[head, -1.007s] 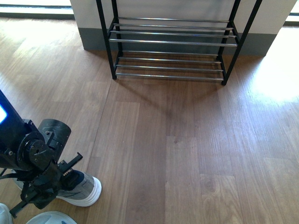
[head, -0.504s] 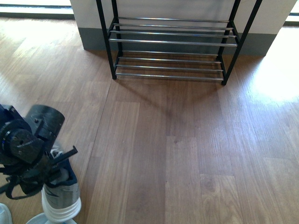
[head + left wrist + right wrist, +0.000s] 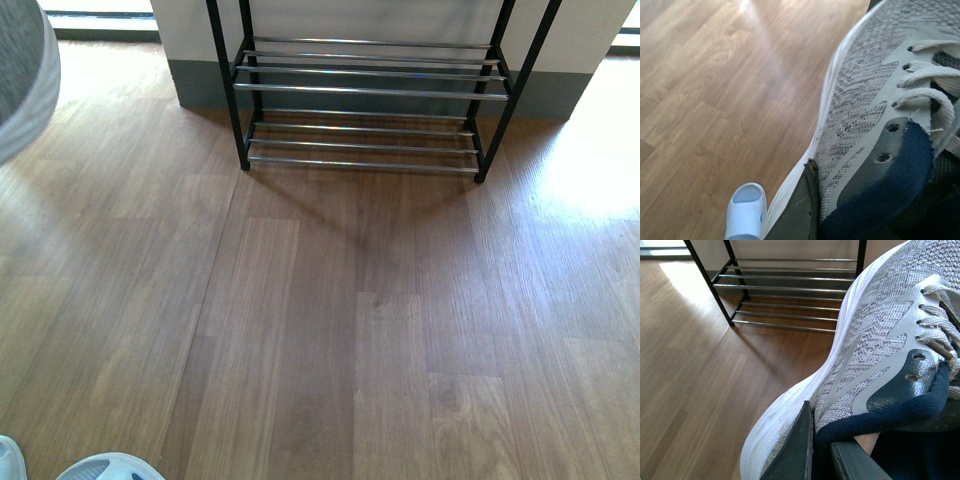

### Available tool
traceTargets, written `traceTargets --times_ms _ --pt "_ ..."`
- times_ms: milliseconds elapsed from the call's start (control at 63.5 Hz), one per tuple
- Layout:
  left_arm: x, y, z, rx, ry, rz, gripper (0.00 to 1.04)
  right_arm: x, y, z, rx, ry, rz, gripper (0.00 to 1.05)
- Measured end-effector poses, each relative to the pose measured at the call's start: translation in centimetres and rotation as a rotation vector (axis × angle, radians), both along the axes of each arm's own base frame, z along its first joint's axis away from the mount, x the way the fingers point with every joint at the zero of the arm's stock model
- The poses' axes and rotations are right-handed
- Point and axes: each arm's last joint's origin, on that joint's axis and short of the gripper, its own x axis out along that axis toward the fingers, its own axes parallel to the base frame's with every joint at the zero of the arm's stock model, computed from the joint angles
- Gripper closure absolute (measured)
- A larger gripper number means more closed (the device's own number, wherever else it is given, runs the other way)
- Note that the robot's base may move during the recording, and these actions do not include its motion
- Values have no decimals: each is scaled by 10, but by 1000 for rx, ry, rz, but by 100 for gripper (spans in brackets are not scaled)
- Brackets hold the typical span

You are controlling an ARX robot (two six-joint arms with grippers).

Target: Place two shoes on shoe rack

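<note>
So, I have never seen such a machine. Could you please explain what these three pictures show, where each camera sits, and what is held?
This is a robot with two arms, each ending in a hand that grips. The front picture comes from a camera on its body: it shows a wooden floor, the shoe rack by the wall, and a light blue slide at the lower edge. The blurred grey shape at the upper left is probably a lifted sneaker. The other two pictures come from cameras on the wrists. The left hand grips a grey sneaker at its navy collar, above the floor. The right hand grips the other grey sneaker the same way, with the rack in the background.
</note>
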Motion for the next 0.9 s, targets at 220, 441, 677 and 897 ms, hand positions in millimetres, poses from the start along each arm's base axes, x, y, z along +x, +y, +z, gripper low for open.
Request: traceTargets --times_ms 220,441,677,897 --pt "-42 1 31 48 -99 6 103 0 0 0 0 0 0 103" --pt "-42 1 31 52 -96 3 103 0 0 0 0 0 0 103" --pt "-42 1 31 55 -95 2 103 0 0 0 3 0 7 103" --pt "-42 1 31 55 -94 1 103 0 0 0 1 0 0 103"
